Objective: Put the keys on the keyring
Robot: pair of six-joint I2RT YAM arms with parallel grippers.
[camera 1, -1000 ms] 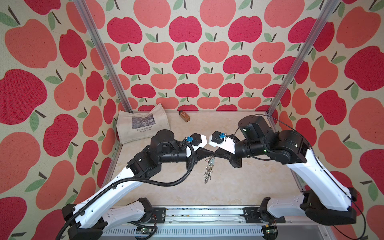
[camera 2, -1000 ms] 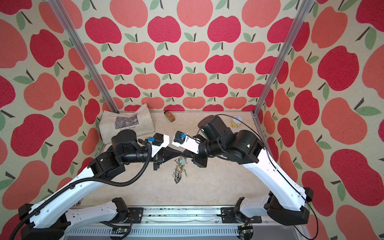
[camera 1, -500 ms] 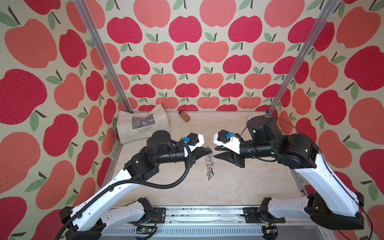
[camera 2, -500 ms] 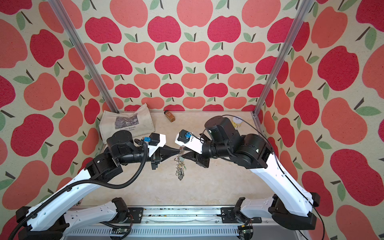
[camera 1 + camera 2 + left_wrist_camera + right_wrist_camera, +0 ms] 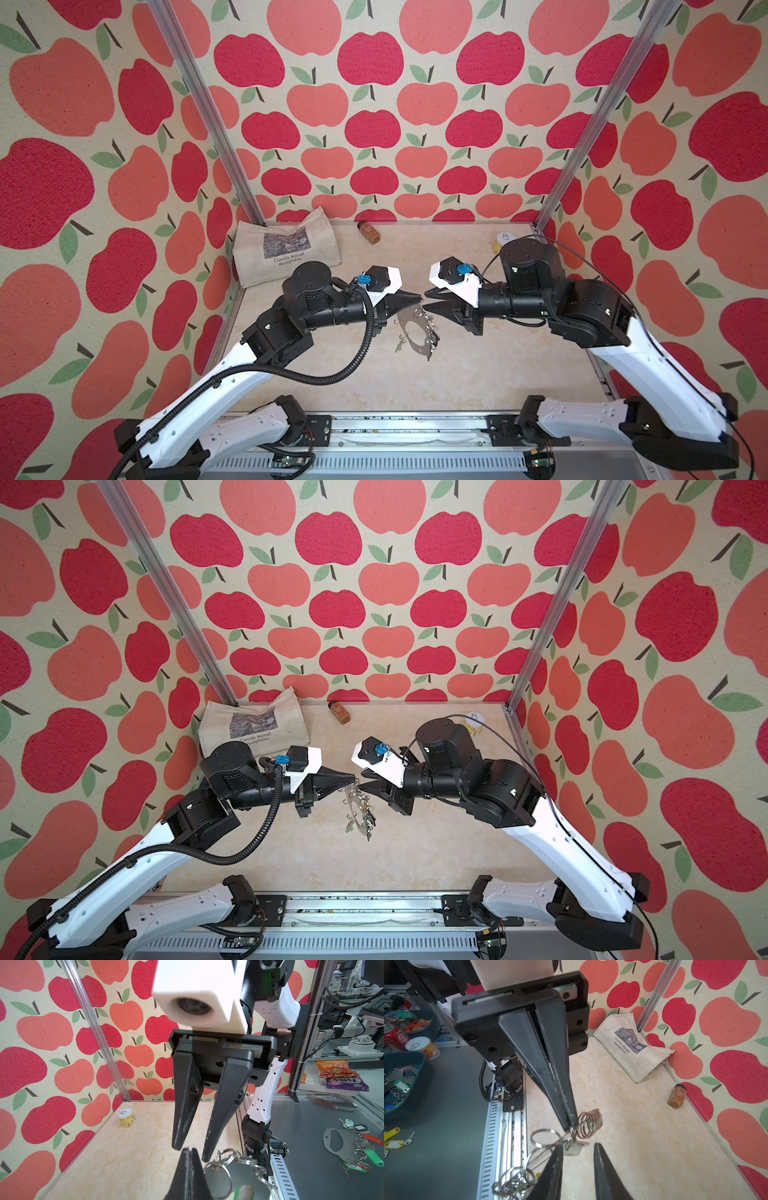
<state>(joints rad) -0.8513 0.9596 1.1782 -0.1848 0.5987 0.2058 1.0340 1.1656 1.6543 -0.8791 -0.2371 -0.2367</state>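
The keyring [image 5: 409, 332] [image 5: 356, 810], a flat grey metal plate edged with silver split rings, hangs above the tabletop in both top views. My left gripper [image 5: 417, 297] [image 5: 353, 778] [image 5: 188, 1150] is shut on its upper end, pinching at a split ring [image 5: 572, 1132]. A small pale tag with a silvery key, the keys [image 5: 572, 1150], dangles from that ring just under the left fingertips [image 5: 570, 1124]. My right gripper [image 5: 424, 301] [image 5: 361, 781] [image 5: 577, 1146] faces it tip to tip, open, with the pale tag near its gap and nothing clamped.
A canvas bag [image 5: 286, 253] lies at the back left, a brown bottle [image 5: 369, 232] at the back wall, a small can [image 5: 127, 1117] in the back right corner. Outside the cell, a second plate with green tags [image 5: 340, 1145] lies on a grey table.
My right gripper has gone from shut to open and risen a little. The left gripper still holds the keyring, which now hangs from it alone.
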